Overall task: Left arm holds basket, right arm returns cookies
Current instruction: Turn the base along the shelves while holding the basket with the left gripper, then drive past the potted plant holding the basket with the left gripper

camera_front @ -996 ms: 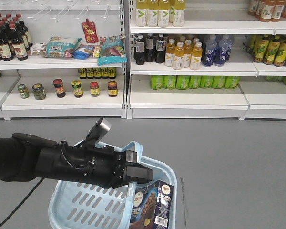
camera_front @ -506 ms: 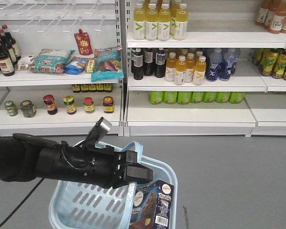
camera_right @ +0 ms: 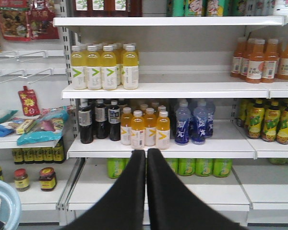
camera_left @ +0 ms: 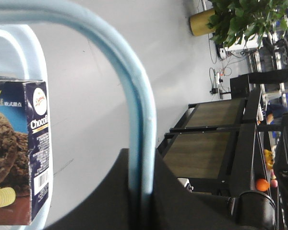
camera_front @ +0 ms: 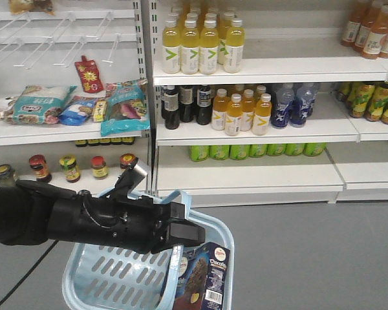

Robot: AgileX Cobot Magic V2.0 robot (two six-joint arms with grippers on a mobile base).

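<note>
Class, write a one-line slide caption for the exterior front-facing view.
Left arm holds the basket, cookies inside, facing stocked drink shelves.

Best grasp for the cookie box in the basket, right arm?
Take the box by its top end, the part up near the basket rim in the right corner. Come from above and slightly right: the walls shield its lower part, and the left arm crosses the basket's left side. Close across the narrow faces, probably. The right gripper must open first.

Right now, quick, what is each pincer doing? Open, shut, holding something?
Left pincer: closed on the basket handle.
Right pincer: closed, holding nothing.
</note>
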